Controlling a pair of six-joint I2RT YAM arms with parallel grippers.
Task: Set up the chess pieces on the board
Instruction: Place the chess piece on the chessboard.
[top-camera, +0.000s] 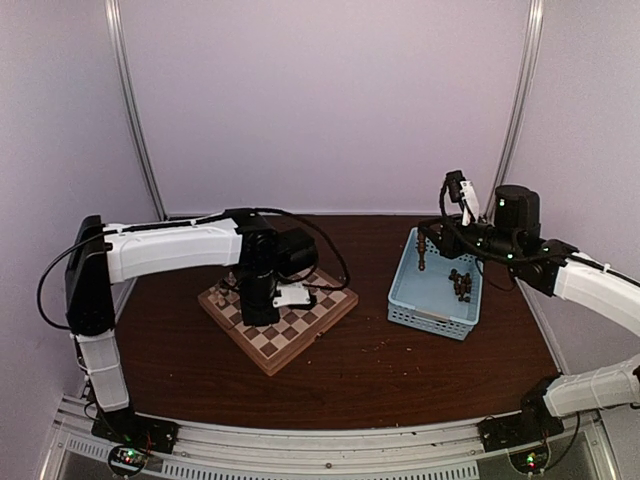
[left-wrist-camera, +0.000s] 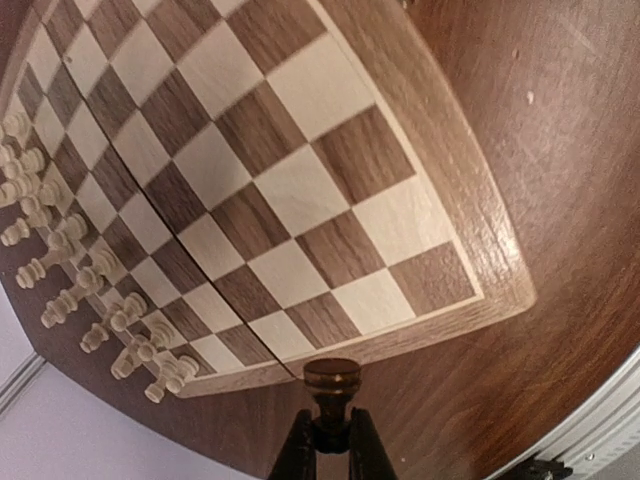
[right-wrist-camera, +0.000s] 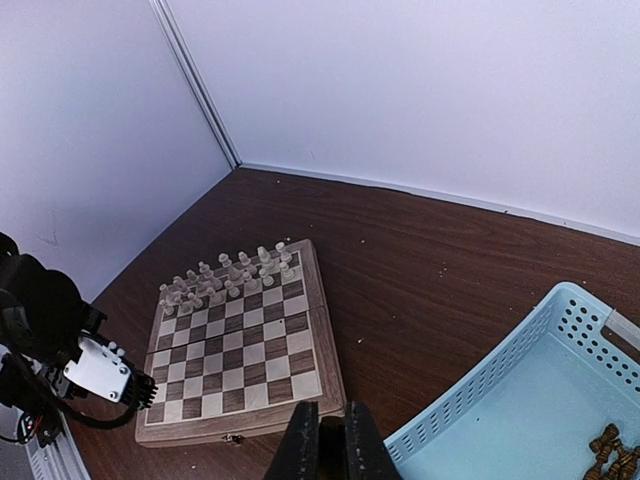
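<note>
Dark brown wooden tabletop (top-camera: 350, 370), white walls around. Left claw (left-wrist-camera: 328, 430) is clenched on a dark brown chess piece (left-wrist-camera: 332, 378) above the square checkered wooden board (left-wrist-camera: 300, 190). Cream chessmen (left-wrist-camera: 70, 280) line the board's left side, and its other squares are bare. Right claw (right-wrist-camera: 328, 440) hangs over a light blue plastic basket (top-camera: 430, 318) holding dark pieces (top-camera: 461, 285); its fingers are close together, but I cannot tell whether it grips anything.

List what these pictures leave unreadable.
Top view: left arm hides part of board; cream pieces too small to type.
Left wrist: left gripper covers top of dark piece.
Right wrist: frame edge cuts right gripper, grip unclear; basket and loose pieces cropped at corner.
</note>
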